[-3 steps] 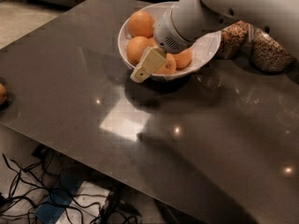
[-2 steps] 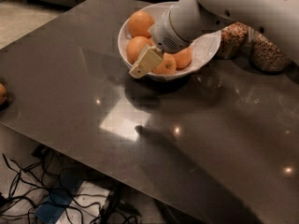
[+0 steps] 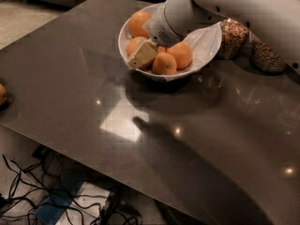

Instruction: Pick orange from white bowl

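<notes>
The white bowl [image 3: 209, 40] stands at the back of the dark table and holds several oranges. One orange [image 3: 164, 63] lies at the bowl's near side, another orange [image 3: 181, 54] is right beside it, and a third orange [image 3: 138, 22] sits at the back left. My gripper [image 3: 141, 55] reaches down into the bowl's left side from the upper right. Its cream-coloured tip rests against an orange [image 3: 133, 44] by the near-left rim. The white arm covers the bowl's back right part.
Two glass jars of cereal [image 3: 233, 35] [image 3: 267, 56] stand right of the bowl, under the arm. A lone orange [image 3: 2, 95] lies at the table's far left edge. Cables [image 3: 28, 191] sprawl on the floor below the near table edge.
The gripper has shifted slightly left and farther into the bowl, from the near rim onto the left oranges. The oranges and the bowl stay in place.
</notes>
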`<state>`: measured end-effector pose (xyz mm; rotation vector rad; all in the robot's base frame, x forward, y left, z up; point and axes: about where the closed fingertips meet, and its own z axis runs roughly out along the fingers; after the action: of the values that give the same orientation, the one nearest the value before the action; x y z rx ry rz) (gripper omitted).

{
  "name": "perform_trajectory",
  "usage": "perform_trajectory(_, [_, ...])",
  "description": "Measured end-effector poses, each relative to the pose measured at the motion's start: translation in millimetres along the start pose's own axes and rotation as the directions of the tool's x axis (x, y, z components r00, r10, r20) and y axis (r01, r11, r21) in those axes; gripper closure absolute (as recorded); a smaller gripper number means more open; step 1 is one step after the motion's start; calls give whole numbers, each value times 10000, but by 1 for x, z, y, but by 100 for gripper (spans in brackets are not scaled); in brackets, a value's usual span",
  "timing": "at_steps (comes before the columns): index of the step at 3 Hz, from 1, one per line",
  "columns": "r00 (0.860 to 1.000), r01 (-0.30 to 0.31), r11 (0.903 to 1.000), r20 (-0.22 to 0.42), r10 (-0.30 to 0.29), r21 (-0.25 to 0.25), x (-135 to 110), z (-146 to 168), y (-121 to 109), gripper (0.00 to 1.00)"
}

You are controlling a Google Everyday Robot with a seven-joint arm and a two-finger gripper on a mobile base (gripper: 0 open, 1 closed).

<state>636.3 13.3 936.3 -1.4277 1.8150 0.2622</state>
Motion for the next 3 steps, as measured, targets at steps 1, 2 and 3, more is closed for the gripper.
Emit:
perform_trajectory(1, [10000,18,10000,37,-18,0,-2,5,-6,22])
perform_trajectory(2, [9998,-176,9998,8,176,-65,4,11,-10,22])
perform_trajectory(3, [9986,-524,9985,-75,523,-139,13,15,-15,23])
